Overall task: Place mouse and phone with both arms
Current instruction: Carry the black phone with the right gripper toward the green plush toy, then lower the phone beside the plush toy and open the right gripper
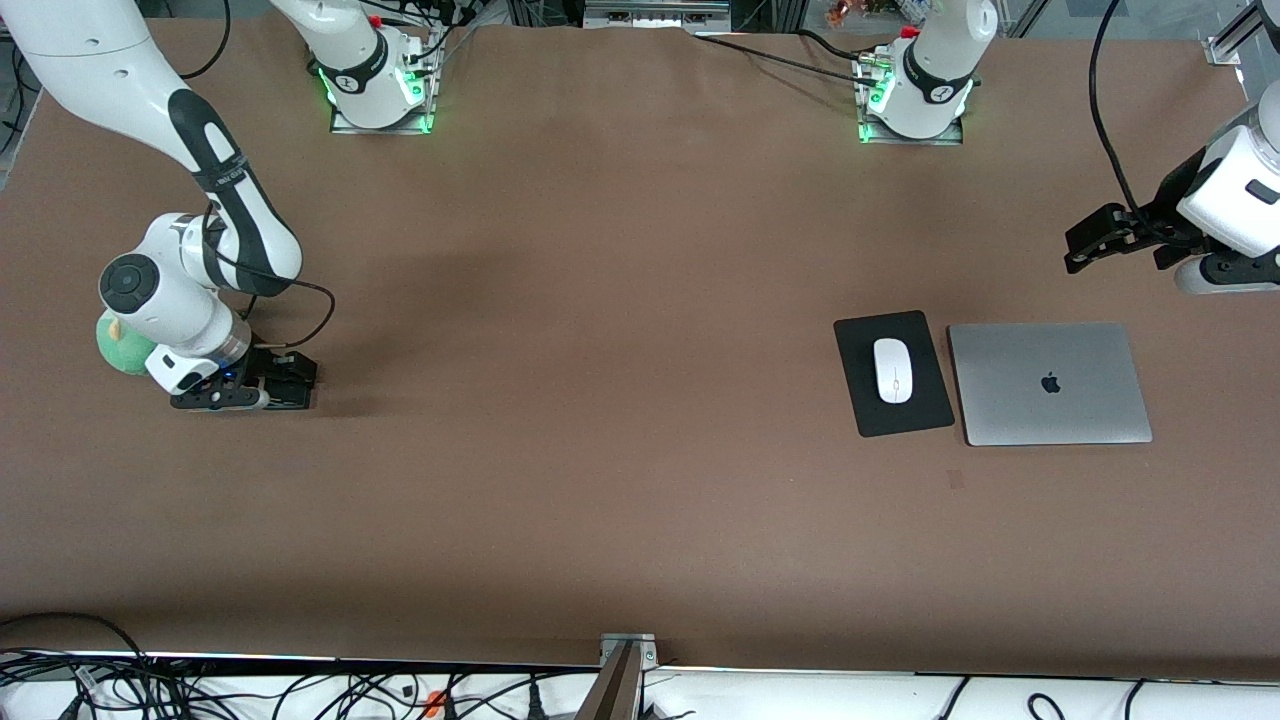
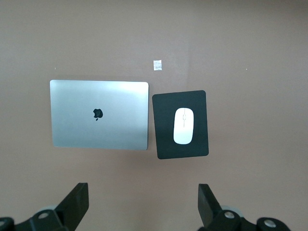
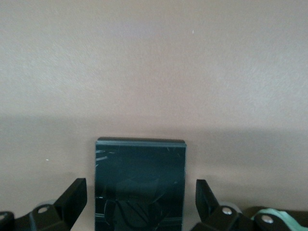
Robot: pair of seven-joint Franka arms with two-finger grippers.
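The white mouse (image 1: 893,370) lies on a black mouse pad (image 1: 862,395) toward the left arm's end of the table; it also shows in the left wrist view (image 2: 183,126). My left gripper (image 1: 1100,240) is open and empty, up in the air over the table's end, beside the laptop. My right gripper (image 1: 262,388) is low at the table toward the right arm's end. In the right wrist view the black phone (image 3: 140,180) lies flat between the open fingers (image 3: 73,197) of my right gripper (image 3: 139,191), with a gap on each side. In the front view the gripper hides the phone.
A closed silver laptop (image 1: 1048,383) lies beside the mouse pad, also in the left wrist view (image 2: 98,114). A green plush thing (image 1: 118,345) sits by the right arm's wrist. A small pale mark (image 1: 956,480) is on the brown table nearer the front camera.
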